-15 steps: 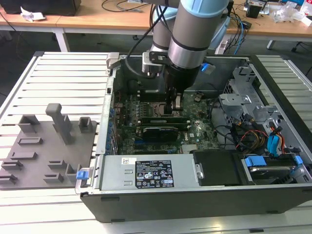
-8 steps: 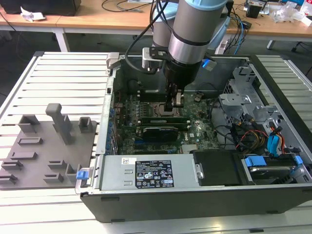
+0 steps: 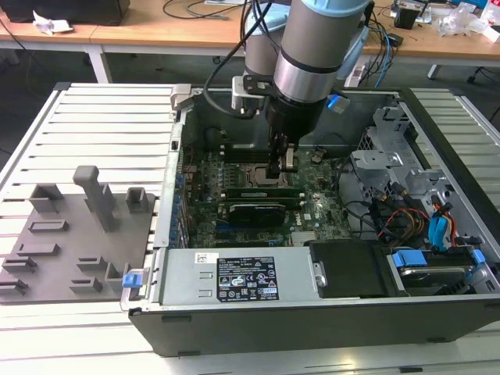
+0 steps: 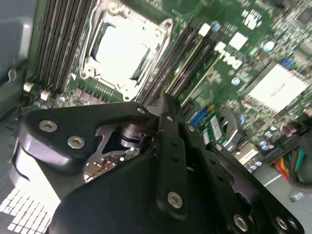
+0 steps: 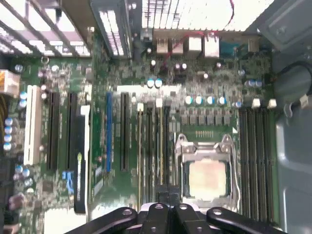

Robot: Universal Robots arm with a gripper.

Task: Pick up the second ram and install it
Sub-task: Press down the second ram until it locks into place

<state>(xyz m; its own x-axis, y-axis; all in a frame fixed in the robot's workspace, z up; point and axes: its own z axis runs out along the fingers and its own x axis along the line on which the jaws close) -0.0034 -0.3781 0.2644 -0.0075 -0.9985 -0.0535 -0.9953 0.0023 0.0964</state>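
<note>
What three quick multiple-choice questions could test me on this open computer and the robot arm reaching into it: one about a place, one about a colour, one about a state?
1. Where is the gripper?
A. Over the grey tray outside the case
B. Down inside the computer case, above the motherboard
C. Above the wooden desk behind

2. What colour is the motherboard?
A. Red
B. White
C. Green

3. How does the processor socket look?
A. A square silver-topped processor sits in its metal frame
B. It is covered by a fan
C. It lies outside the case

Answers:
1 B: in the exterior view the arm reaches down into the open case beside the socket.
2 C: both wrist views show a green board.
3 A: in both wrist views the bare silver square lies inside the frame.
</note>
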